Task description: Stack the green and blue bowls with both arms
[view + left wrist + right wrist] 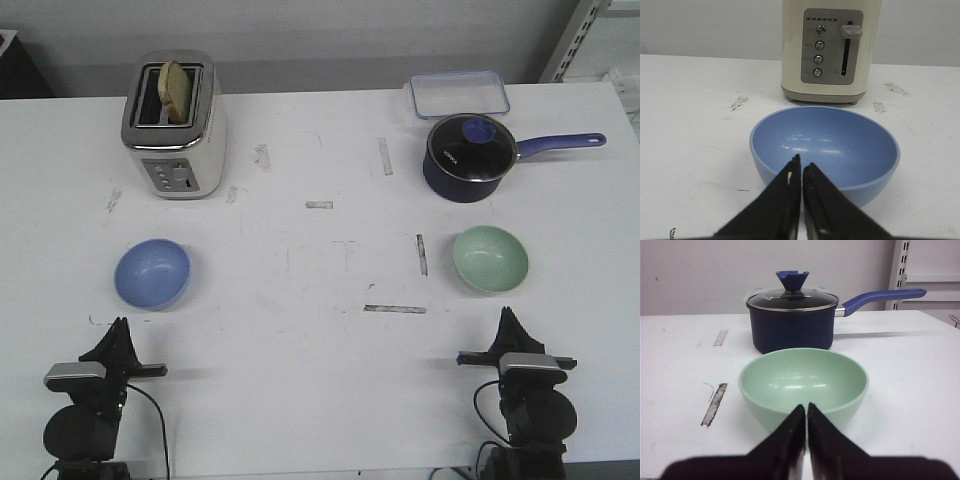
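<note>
Blue bowl (152, 273) left edge, green bowl (490, 259) right | both grippers (119, 326) (507, 316) pinched closed, empty | open wide, grip rims squarely.

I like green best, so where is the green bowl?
In the front view the green bowl sits on the robot's right side of the table, just in front of the dark saucepan and just ahead of the right pincer.

blue bowl (152, 273) left, green bowl (490, 259) right, upright
</note>
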